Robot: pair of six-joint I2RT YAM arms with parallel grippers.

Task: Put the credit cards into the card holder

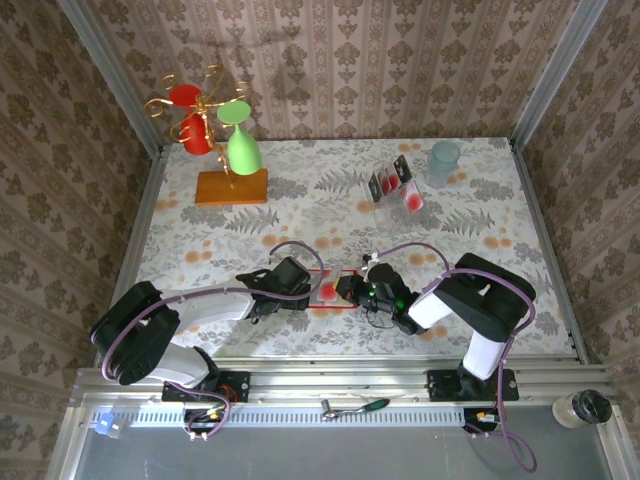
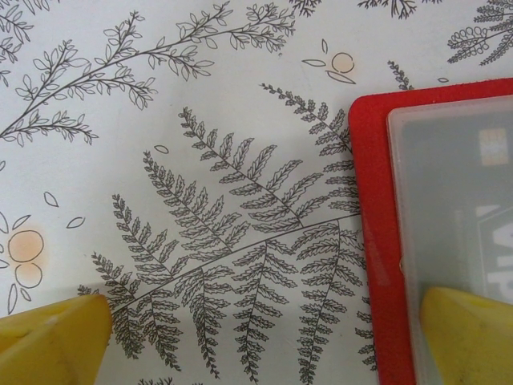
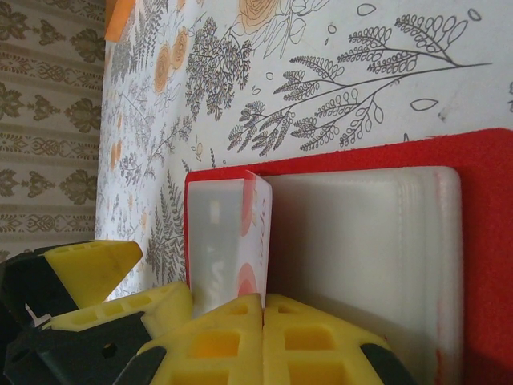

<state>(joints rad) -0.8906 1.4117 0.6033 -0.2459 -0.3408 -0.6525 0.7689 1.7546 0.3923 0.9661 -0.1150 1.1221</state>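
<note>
The card holder (image 1: 322, 298) lies open on the flowered table between my two grippers, red outside with pale inner pockets (image 3: 361, 249). My right gripper (image 3: 263, 301) is shut on a credit card (image 3: 258, 228), a pale card with red round marks held on edge over the holder's left half. My left gripper (image 2: 256, 345) is open and straddles the holder's red edge (image 2: 373, 241). One of its yellow fingers (image 2: 469, 333) rests over a translucent pocket with a dark-banded card under it. The other finger (image 2: 48, 341) is over the tablecloth. More credit cards (image 1: 410, 198) stand at the back.
A clear plastic rack (image 1: 388, 182) holds the spare cards at the back right, beside a pale green cup (image 1: 445, 160). At the back left, an orange block (image 1: 232, 187) carries a gold stand with red and green cups. Walls close in the table.
</note>
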